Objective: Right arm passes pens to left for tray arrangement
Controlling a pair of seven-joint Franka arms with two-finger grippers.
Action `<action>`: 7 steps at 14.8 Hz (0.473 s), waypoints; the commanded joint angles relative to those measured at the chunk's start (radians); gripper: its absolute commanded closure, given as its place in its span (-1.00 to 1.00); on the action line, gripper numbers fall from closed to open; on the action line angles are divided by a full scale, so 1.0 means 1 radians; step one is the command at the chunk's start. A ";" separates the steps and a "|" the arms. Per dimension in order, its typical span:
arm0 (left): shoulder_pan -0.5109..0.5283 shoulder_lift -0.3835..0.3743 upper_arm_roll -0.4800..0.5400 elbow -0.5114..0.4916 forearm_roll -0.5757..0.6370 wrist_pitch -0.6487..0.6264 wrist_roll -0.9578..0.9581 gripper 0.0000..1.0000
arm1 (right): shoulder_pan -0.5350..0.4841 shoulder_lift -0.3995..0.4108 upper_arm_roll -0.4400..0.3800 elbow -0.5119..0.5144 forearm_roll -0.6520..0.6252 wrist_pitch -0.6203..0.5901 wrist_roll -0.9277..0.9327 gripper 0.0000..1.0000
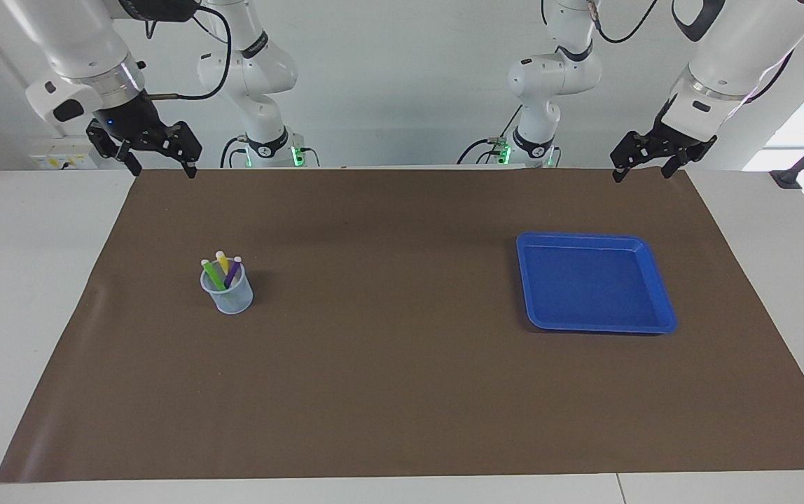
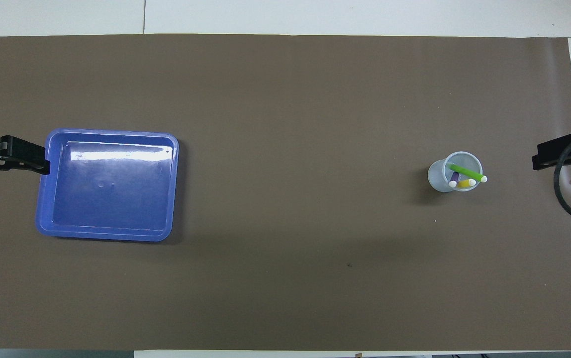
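nothing is picked yet: right gripper and left gripper hang open; next, right reaches the pens in the cup.

A brown mat covers a white table before a pale wall.

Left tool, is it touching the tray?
Apart. The facing view shows the left tool up in the air at the mat's edge, with bare mat before the tray.
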 commanded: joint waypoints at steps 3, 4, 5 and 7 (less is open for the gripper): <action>0.002 -0.016 0.001 -0.017 0.012 0.005 -0.004 -1.00 | 0.003 -0.056 0.000 -0.163 -0.001 0.150 0.017 -1.00; 0.002 -0.016 0.001 -0.017 0.012 0.005 -0.004 -1.00 | 0.004 -0.059 0.000 -0.206 -0.001 0.194 0.017 -1.00; 0.002 -0.016 0.001 -0.017 0.012 0.005 -0.004 -1.00 | 0.004 -0.061 0.000 -0.237 -0.001 0.230 0.017 -1.00; 0.002 -0.016 0.001 -0.017 0.012 0.005 -0.004 -1.00 | 0.004 -0.076 0.000 -0.321 -0.001 0.316 0.015 -1.00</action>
